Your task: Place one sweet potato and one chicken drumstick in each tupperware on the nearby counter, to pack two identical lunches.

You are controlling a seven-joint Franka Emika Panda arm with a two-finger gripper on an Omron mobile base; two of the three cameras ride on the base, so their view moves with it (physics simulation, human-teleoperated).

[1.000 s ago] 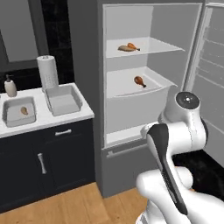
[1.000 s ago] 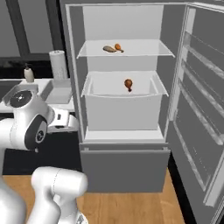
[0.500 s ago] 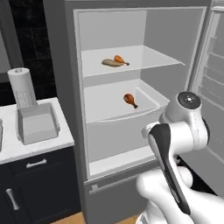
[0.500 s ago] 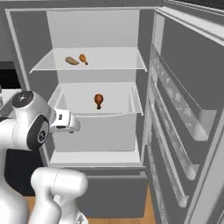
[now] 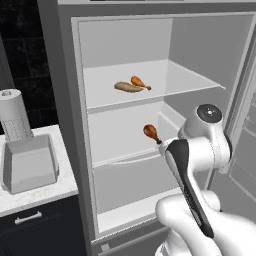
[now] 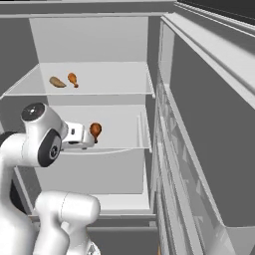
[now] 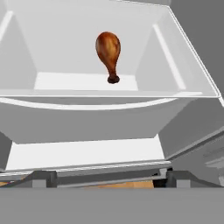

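Base driven from counter (image 5: 60, 192) up to open fridge: I log gripper (image 7: 105, 178) spread, empty, facing chicken drumstick (image 7: 108, 54) on shelf above drawer, possibly just reachable; tupperware (image 5: 29, 165) unfilled on counter.

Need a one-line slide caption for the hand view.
Open gripper faces a lone chicken drumstick on the clear fridge shelf above the drawer.

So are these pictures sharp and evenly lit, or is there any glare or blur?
Left base view: flat, even light, no glare; the brown chicken drumstick on the lower glass fridge shelf looks slightly soft. Right base view: the fridge door's near edge is stretched and soft. Hand view: the clearest picture of that drumstick, with no shadow under it.
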